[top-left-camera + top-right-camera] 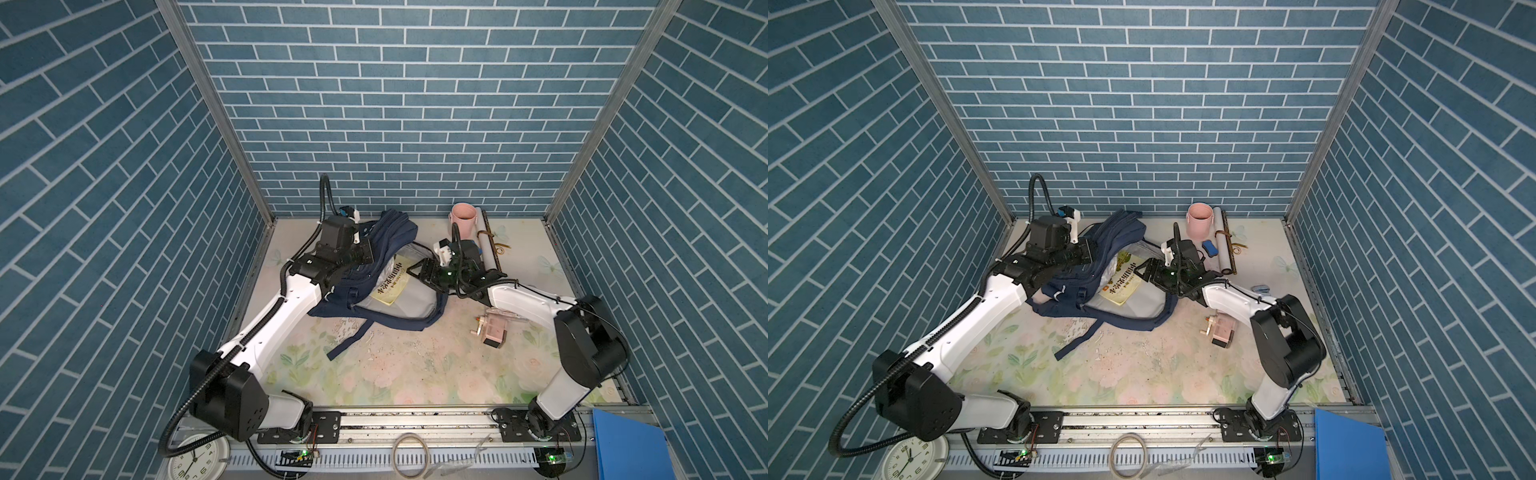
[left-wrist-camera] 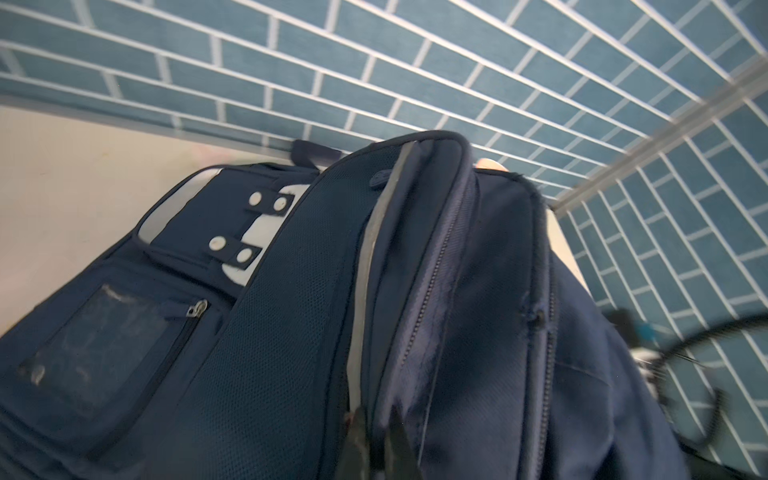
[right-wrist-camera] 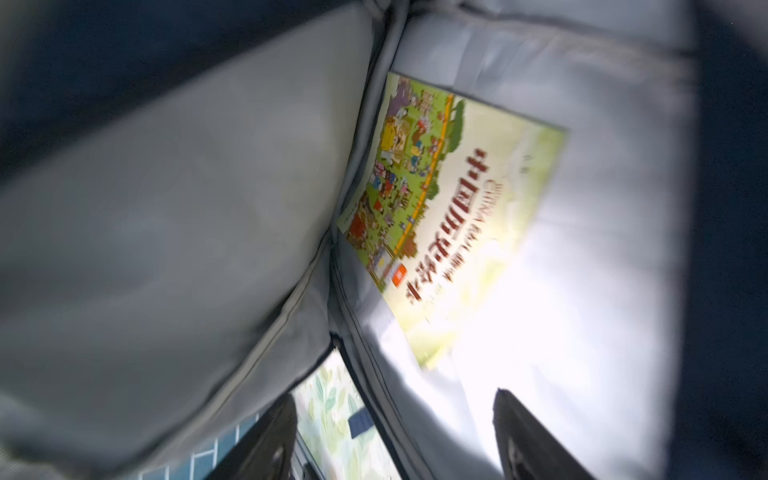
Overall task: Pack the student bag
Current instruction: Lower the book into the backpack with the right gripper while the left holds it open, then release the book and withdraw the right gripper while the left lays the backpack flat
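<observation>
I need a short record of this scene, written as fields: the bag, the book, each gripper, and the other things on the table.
bag: student bag lies open on the table, grey lining showing
book: yellow-green cover, flat on the lining inside the bag
left gripper: shut on the bag's navy edge, holding it up
right gripper: open, empty, over the lining near the book
outside the bag: pink cup at the back; pink box beside the right arm

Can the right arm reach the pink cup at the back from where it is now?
Probably yes. The right gripper is open and empty over the student bag, and the pink cup stands upright behind its wrist, with a small blue object between them.
</observation>
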